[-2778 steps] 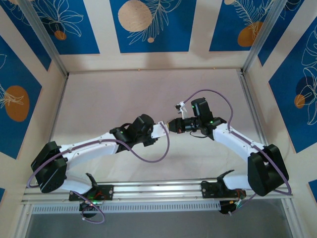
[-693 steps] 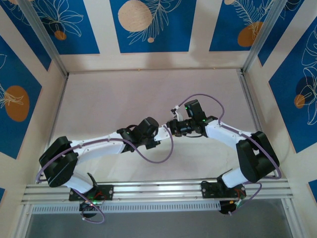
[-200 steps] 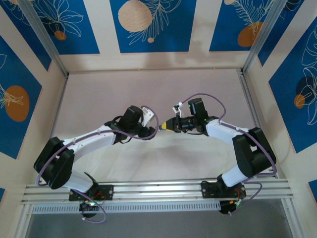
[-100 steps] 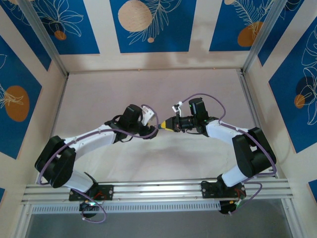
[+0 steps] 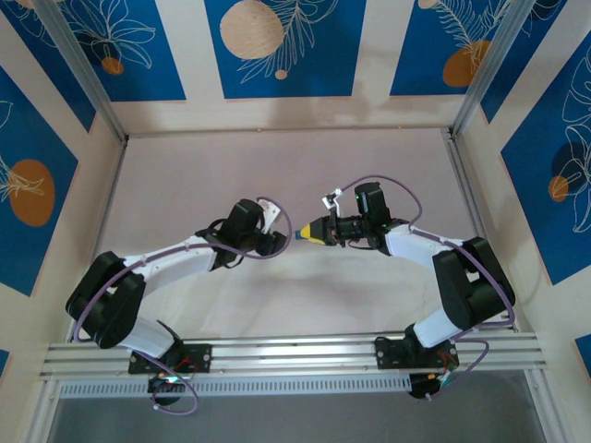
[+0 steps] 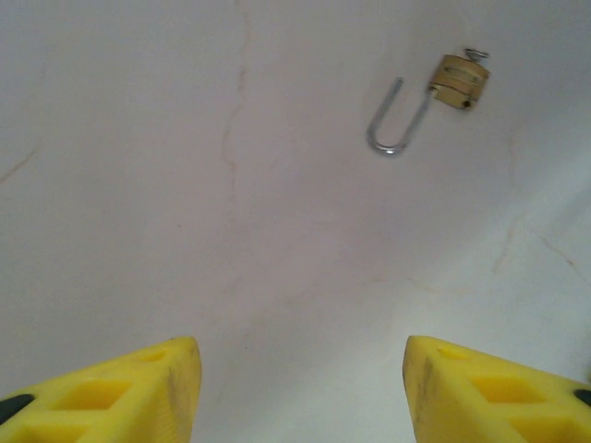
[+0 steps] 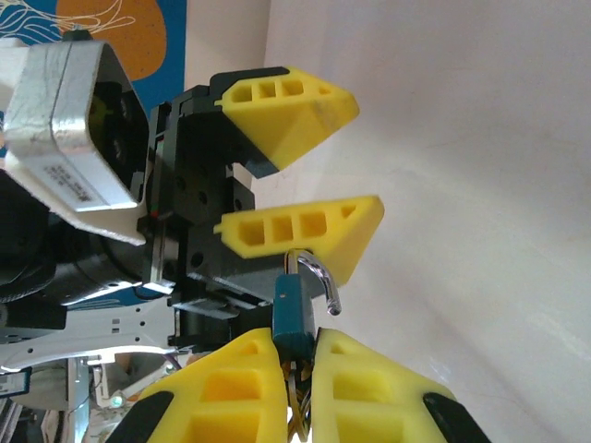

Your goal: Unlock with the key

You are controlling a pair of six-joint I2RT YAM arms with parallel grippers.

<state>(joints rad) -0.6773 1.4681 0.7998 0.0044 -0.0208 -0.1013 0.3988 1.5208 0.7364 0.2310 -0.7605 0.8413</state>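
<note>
Blue-and-cream wall panels painted with pale leaves and orange discs close in a pale pinkish table. A grey aluminium rail runs along its near edge, where the arm bases are bolted. Both arms reach toward the middle of the table so that their ends nearly meet, each trailing a purple cable. In the top view the right gripper points left, its yellow tips close to the end of the left arm. The right wrist view shows its two yellow fingers pressed together on a small blue padlock. The padlock's dark blue body stands upright out of the fingertips, and a silvery curved piece rises from its top. Something brass-coloured shows low in the gap between the fingers, too hidden to make out. Just behind the blue padlock in that view is the left gripper, its two yellow fingers spread well apart. The lower finger is close to the silvery piece, and whether they touch cannot be told. In the left wrist view the same fingers stand wide apart over bare table. Well ahead of them and to the right, a small brass padlock lies on the surface with its silver shackle open: one leg enters the body and the other stands free. A small wire ring shows at the far end of the body.
</note>
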